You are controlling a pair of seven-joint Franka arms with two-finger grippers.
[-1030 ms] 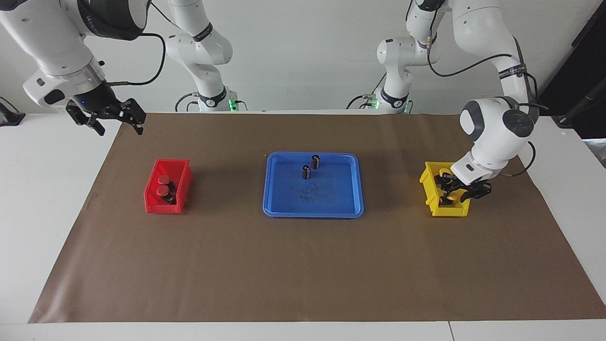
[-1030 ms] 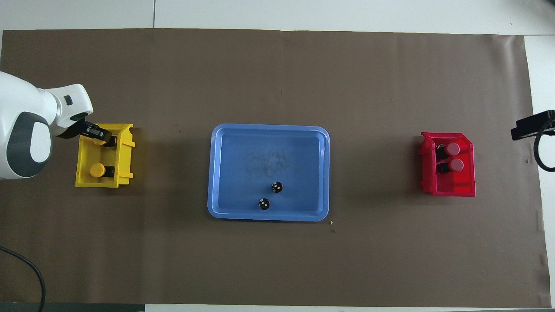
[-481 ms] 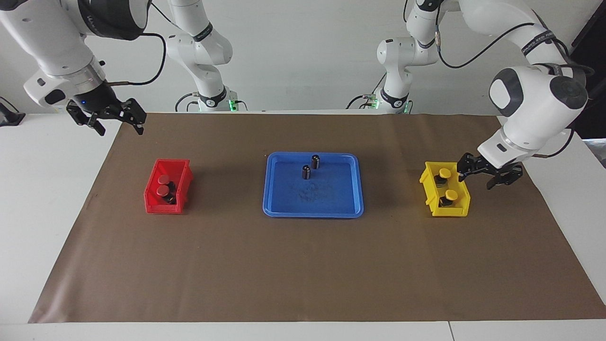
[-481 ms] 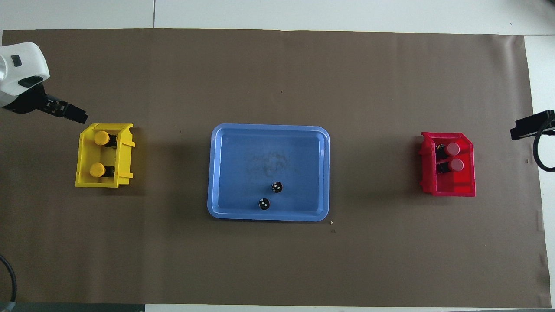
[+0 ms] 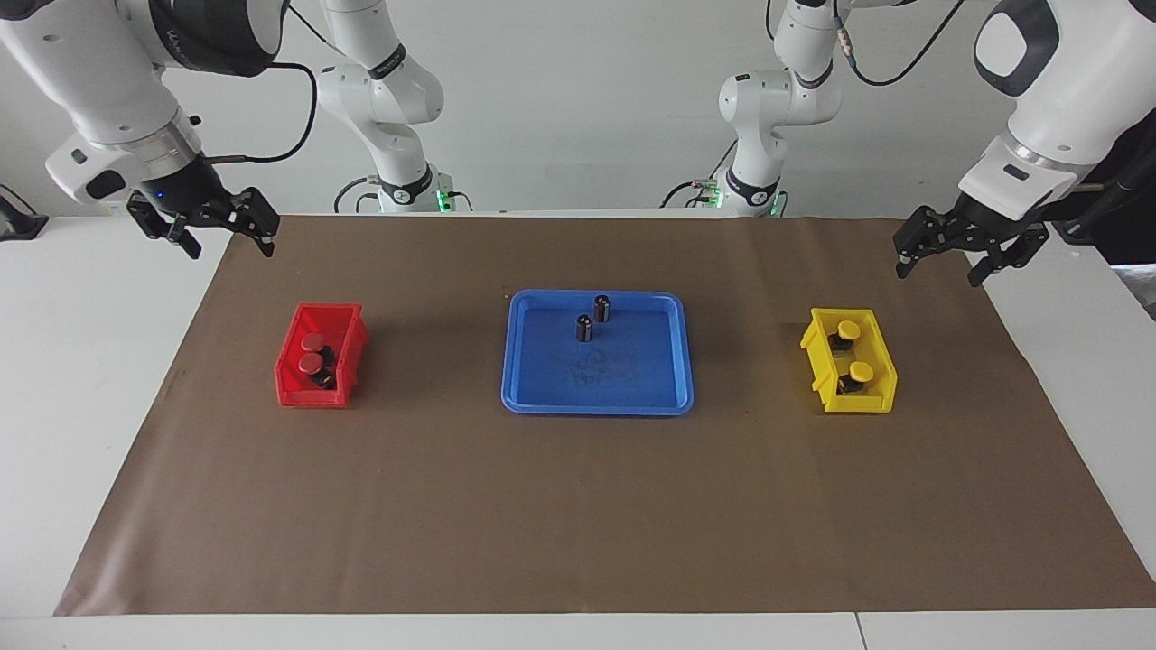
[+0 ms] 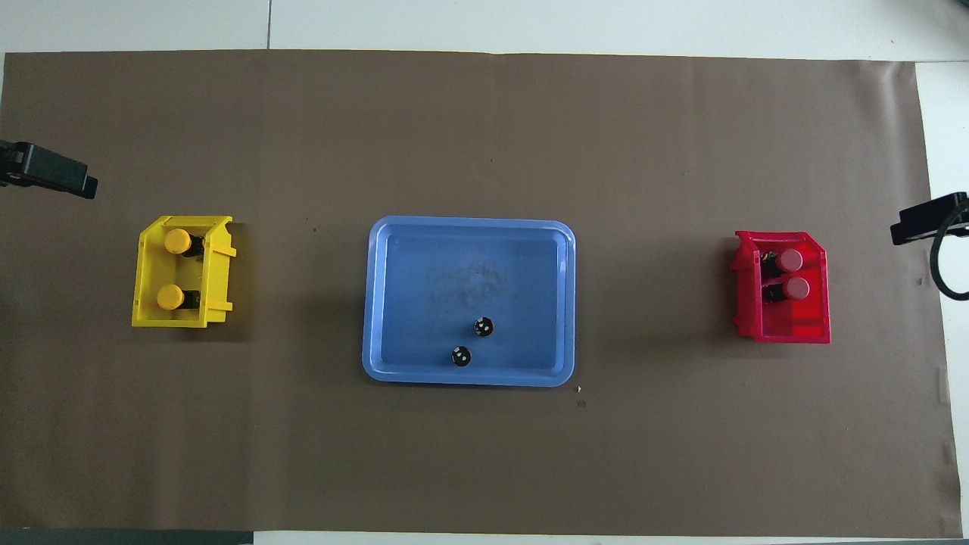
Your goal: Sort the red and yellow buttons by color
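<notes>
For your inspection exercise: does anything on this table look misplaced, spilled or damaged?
Nothing stands out. Both yellow buttons sit in the yellow bin, both red buttons in the red bin; two dark cylinders stand upright in the blue tray.

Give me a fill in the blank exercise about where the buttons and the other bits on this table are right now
1. The two yellow-capped push-buttons lie in the small ____ plastic bin.
2. The two red-capped push-buttons lie in the small ____ plastic bin.
3. The shallow blue plastic tray holds ____ small dark cylinders with silvery tops.
4. The left claw and the right claw are both open and hold ____.

Missing words: yellow; red; two; nothing
</notes>
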